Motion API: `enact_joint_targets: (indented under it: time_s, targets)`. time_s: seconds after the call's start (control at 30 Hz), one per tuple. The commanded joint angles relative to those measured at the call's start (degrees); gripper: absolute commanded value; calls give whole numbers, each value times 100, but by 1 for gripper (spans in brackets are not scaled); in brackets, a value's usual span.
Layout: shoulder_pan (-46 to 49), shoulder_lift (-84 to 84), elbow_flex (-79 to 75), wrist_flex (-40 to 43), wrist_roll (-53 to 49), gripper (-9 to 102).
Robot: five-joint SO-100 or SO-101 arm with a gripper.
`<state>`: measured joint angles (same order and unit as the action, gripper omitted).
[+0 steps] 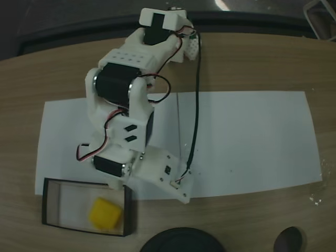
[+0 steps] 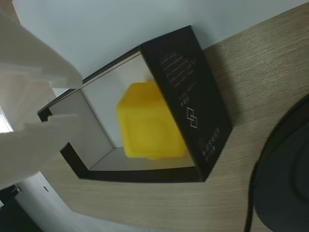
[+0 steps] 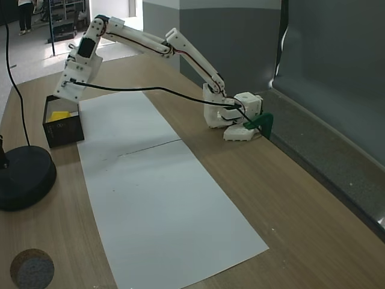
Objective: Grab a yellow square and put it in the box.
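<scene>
Wrist view crops the dark round base (image 2: 285,179) at the right edge, and one black wall of the box (image 2: 193,104) hides the right side of the yellow square (image 2: 147,121). The pale gripper (image 2: 60,101) is blurred at the left, its two toothed fingers nearly closed with nothing between them, poised over the box's open end.

The yellow square is a smooth, rounded cube lying inside the box against that wall. The box is a shallow rectangular tray with thin black walls, small white print on one wall, and a whitish bottom.

From a fixed view above, the arm (image 1: 131,105) covers the gripper itself; the yellow square (image 1: 104,213) sits in the box (image 1: 50,202) on the wood-grain table (image 1: 262,58), beside a white paper sheet (image 1: 247,142).
</scene>
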<state>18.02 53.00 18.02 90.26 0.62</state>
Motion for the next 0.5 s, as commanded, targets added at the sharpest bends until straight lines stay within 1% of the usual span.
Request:
enact_joint_targets:
  time_s: [0.0,0.1,0.2,0.37,0.47]
  targets:
    - [-492,1063,-642,747,132,1]
    - [-949,1679,-606,949,229,0]
    - [-1362,2654,62,932,185,0]
    - [-2065,4834,1661,923,193,0]
    - [-2224,6311,2804,905,185,0]
